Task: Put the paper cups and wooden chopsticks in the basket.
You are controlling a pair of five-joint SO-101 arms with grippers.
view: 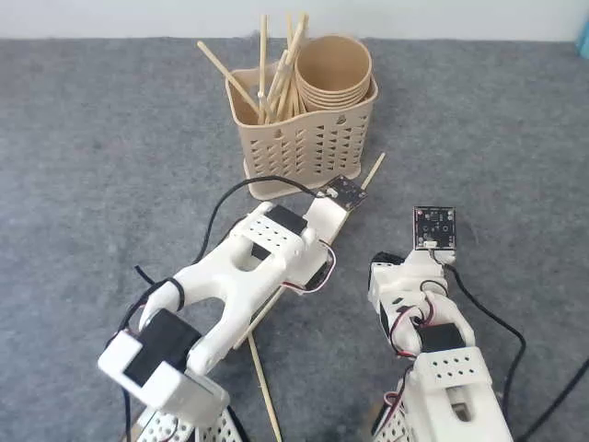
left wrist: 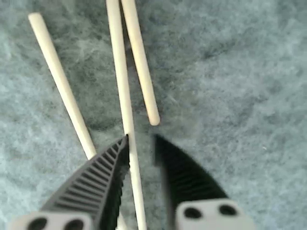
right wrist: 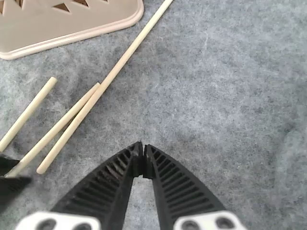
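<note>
Left fingers (left wrist: pixel 103 177): black and ribbed, narrowly parted, straddling one wooden chopstick (left wrist: pixel 123 86) that lies close against one finger.
Right fingers (right wrist: pixel 168 184): tips pressed together on nothing, over bare table (right wrist: pixel 230 86).
Loose chopsticks (right wrist: pixel 72 120): pale round sticks lying flat, near the foot of the basket (right wrist: pixel 72 24); one runs past its corner.
Paper cups (view: pixel 336 64): tan, nested, upright in one end of the basket.
Standing chopsticks (view: pixel 276 78): lean fanned out in the other end.
Basket walls: beige plastic, perforated, rounded corners, near the far edge.
Table cover: grey, felt-like; open room on both sides of the arms.
</note>
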